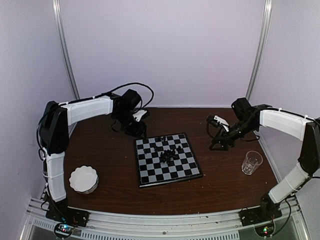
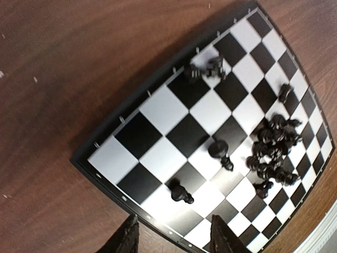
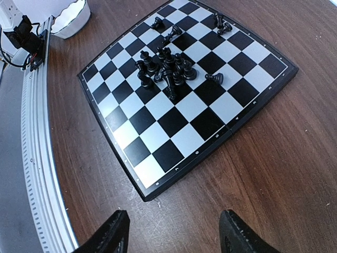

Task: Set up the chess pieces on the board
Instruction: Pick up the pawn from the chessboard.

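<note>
1. We see the board (image 1: 150,174) lying flat near the middle of the dark wooden tabletop (image 1: 220,185), turned a little askew to the tabletop's edges.
2. Most of the chess pieces (image 1: 167,156) sit bunched in a tight heap around the board's centre. In the right wrist view several in the heap lean or lie on their sides.
3. A few pieces lie apart from the heap. The left wrist view shows one tipped over near the board's edge by the fingers, another tipped over a couple of squares further in, and a small pair close to the upper-left edge.
4. The left tool (image 2: 175,227) hangs just off the far left corner of the board. Its fingers (image 2: 128,238) are spread and nothing sits between them.
5. The right tool (image 3: 174,221) hangs over bare wood just off the board's right side. Its fingers (image 3: 111,232) are also spread and pinch nothing.
6. A white scalloped dish (image 1: 83,179) stands on the tabletop well to the left of the board.
7. A clear glass (image 1: 251,162) stands upright to the right of the board, near the right tool.
</note>
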Motion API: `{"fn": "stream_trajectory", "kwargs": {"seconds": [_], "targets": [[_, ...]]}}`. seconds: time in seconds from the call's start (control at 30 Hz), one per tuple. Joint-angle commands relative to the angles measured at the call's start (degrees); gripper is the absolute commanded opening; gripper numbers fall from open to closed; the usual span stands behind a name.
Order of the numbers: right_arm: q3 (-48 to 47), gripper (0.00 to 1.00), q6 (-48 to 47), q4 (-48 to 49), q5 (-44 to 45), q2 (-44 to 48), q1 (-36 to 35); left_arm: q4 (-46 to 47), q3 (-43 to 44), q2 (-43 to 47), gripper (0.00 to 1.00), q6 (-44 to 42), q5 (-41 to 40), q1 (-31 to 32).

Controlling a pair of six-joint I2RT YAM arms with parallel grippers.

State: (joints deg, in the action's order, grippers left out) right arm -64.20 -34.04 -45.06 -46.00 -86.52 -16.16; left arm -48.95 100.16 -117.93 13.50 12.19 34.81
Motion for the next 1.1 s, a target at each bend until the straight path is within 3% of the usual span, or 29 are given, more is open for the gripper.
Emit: {"fn": "stream_trajectory", "kwargs": {"seconds": [0.0, 0.13, 0.27, 0.47, 0.57, 0.77, 0.87, 1.07], "targets": [[0.0, 0.61, 0.2, 1.9, 0.1, -0.6, -0.4, -2.2, -1.7, 1.0, 0.47, 2.4, 0.3, 1.1], [0.5, 0.61, -1.0, 1.7, 1.4, -0.9, -0.5, -4.3, -2.5, 1.4, 0.46, -6.0, -1.4, 2.1], [0.1, 0.60, -3.3, 0.6, 2.0, -0.8, -1.4, 1.7, -11.3, 7.9, 0.45, -21.4, 8.2, 4.2], [0.1, 0.58, -4.8, -0.2, 3.5, -1.6, -3.4, 8.4, -15.1, 8.6, 0.40, -29.5, 14.9, 7.9], [0.2, 0.58, -4.7, -0.4, 3.1, -1.6, -3.6, 12.0, -16.0, 8.4, 0.39, -31.0, 14.3, 8.1], [0.5, 0.58, -4.9, -0.4, 3.1, -1.2, -3.6, 6.1, -14.5, 6.8, 0.37, -41.0, 8.8, 6.1], [0.5, 0.57, -5.1, -0.4, 3.3, -1.4, -3.6, 3.6, -13.1, 4.8, 0.35, -42.1, 7.2, 4.6], [0.6, 0.57, -5.3, -0.4, 3.5, -1.8, -3.6, 3.2, -10.7, 1.6, 0.39, -33.1, 4.6, 4.2]]}}
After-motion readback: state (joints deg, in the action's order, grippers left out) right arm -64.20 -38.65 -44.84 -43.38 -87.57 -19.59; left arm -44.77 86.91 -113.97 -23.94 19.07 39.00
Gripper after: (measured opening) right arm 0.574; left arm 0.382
